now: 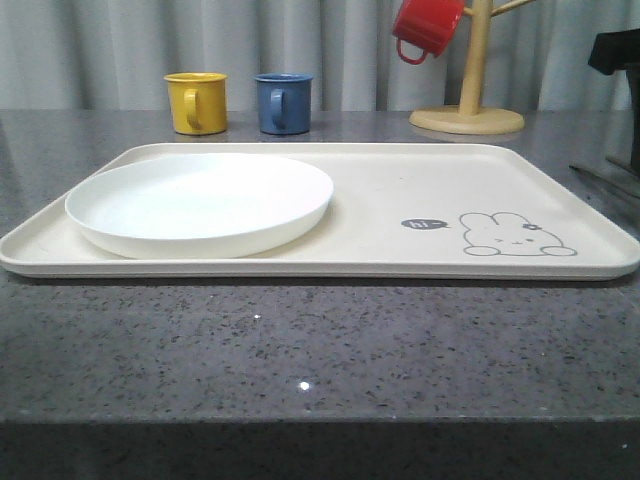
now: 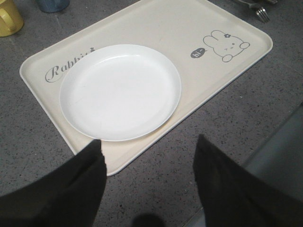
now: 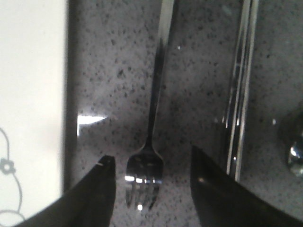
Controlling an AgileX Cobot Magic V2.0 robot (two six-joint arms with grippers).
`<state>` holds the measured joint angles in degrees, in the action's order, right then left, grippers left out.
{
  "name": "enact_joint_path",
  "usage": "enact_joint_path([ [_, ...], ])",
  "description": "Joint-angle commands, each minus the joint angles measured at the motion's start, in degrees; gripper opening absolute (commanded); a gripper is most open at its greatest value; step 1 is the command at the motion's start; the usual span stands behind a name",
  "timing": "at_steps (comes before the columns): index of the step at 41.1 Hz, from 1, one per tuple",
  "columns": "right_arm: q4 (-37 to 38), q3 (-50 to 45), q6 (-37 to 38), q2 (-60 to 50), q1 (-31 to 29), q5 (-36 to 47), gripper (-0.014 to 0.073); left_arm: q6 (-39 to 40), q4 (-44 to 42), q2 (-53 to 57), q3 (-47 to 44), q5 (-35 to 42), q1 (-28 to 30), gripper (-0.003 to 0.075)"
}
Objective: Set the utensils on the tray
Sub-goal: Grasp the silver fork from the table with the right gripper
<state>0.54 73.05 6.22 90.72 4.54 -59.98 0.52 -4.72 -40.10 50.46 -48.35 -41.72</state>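
The cream tray (image 1: 400,190) with the rabbit drawing lies across the table's middle and bears a white round plate (image 1: 200,203). In the right wrist view a silver fork (image 3: 152,109) lies on the grey counter just beside the tray's edge (image 3: 33,94). Its tined head sits between the tips of my open right gripper (image 3: 151,163), apart from both fingers. A pair of chopsticks (image 3: 241,85) lies parallel to the fork, and part of a shiny spoon (image 3: 296,153) shows beyond them. My left gripper (image 2: 149,146) hangs open and empty over the tray's near corner (image 2: 118,161). Fork tines (image 2: 262,14) show past the tray's far end.
A yellow mug (image 1: 196,102) and a blue mug (image 1: 283,102) stand behind the tray. A wooden mug tree (image 1: 470,105) at the back right holds a red mug (image 1: 425,27). Thin utensil ends (image 1: 600,180) lie right of the tray, under a dark arm part (image 1: 615,50).
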Motion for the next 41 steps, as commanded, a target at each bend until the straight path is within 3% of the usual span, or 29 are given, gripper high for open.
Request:
enact_joint_path([
  [1,0.66,4.26,1.00,0.85,-0.30,1.55,0.0377,0.65,0.11,0.16,1.48,4.10,-0.41,0.0401],
  [24,0.60,9.84,3.16,8.75,-0.30,-0.28,0.0277,0.65,0.22,0.16,1.48,4.10,-0.41,0.0401],
  [34,0.60,9.84,3.16,8.69,-0.30,-1.11,0.0052,0.65,0.22,0.16,1.48,4.10,-0.41,0.0401],
  [41,0.60,9.84,3.09,6.61,-0.30,-1.22,0.0032,0.65,0.22,0.16,1.48,4.10,-0.41,0.0401],
])
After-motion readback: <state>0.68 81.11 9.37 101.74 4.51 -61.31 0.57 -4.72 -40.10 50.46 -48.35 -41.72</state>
